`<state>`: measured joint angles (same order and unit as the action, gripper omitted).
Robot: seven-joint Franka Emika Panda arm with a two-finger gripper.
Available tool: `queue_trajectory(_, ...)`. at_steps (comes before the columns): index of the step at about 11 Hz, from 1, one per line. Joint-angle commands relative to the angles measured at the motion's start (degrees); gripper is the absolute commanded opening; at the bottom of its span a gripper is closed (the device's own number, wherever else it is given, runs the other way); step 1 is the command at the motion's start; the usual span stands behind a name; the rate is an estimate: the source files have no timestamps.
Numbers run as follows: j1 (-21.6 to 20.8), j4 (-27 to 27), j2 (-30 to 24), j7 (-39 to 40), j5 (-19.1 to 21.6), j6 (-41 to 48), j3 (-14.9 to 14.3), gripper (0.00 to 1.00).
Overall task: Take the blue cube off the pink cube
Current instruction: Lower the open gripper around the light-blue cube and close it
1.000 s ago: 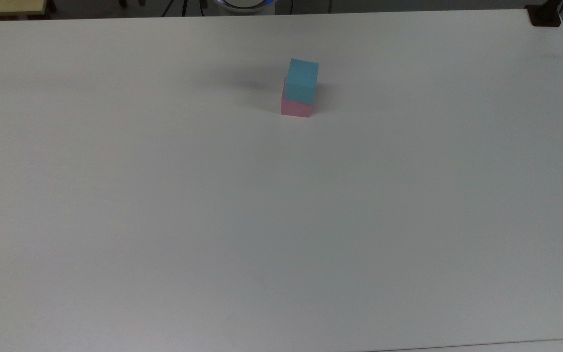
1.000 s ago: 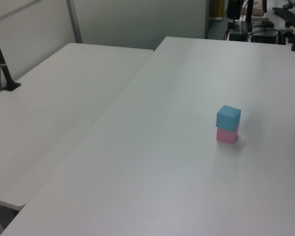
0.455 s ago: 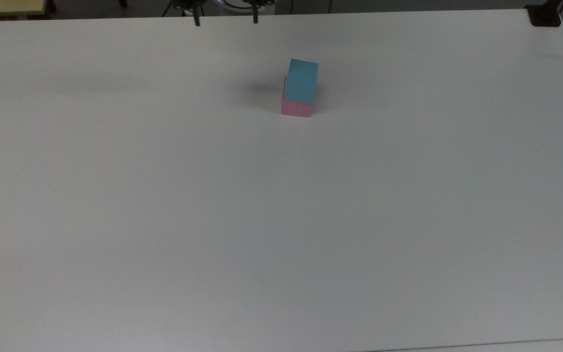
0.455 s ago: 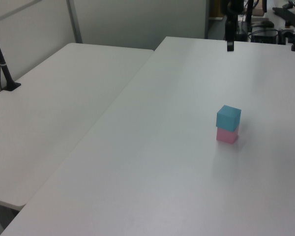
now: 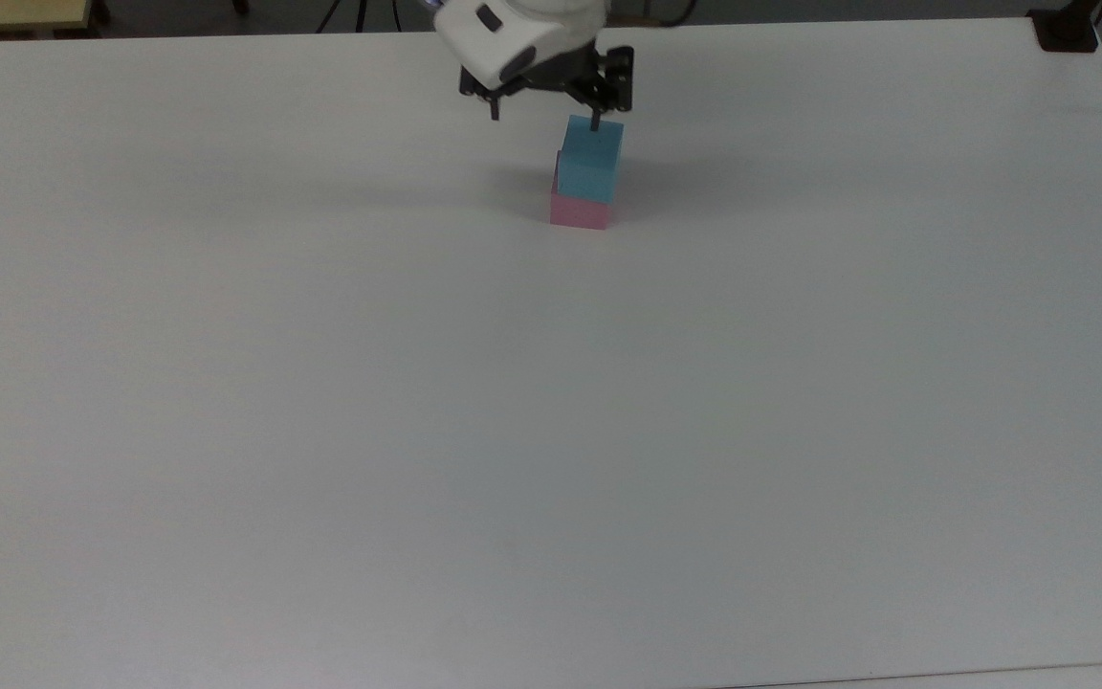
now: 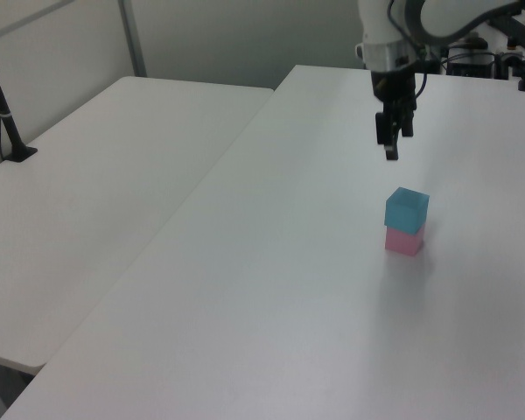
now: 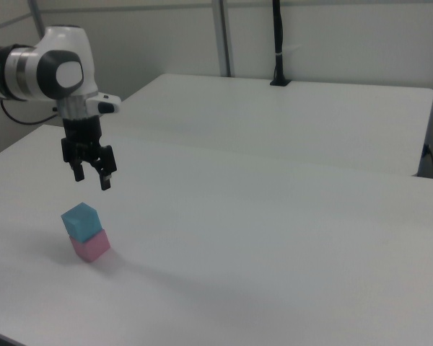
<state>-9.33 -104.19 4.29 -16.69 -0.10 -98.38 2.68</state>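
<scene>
Gripper spread wide, above blue cube on pink cube.

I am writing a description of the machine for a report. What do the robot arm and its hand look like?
The arm is made of rounded white segments with grey round caps and dark bands at the joints. Its hand is black and blocky, and ends in two thin dark fingers. A dark cable hangs behind the arm in the right view.
</scene>
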Motion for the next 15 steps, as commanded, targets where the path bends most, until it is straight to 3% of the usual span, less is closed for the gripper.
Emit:
queue_trajectory(1, -2.1, -2.2, 1.6, -3.3, 0.1, -2.3, 0.4, 1.0)
queue_trajectory(7, -3.2, -5.5, 4.2, -3.5, -0.3, -2.3, 3.6, 1.0)
queue_trajectory(10, -3.2, -6.7, 4.2, -5.6, -1.3, -3.4, 4.1, 0.82)
queue_trajectory(12, -3.0, -6.6, 4.2, -5.8, -1.4, -3.4, 4.1, 0.6)
queue_trajectory(15, -1.7, -5.2, 2.1, -3.5, -2.4, 0.0, 4.0, 0.56)
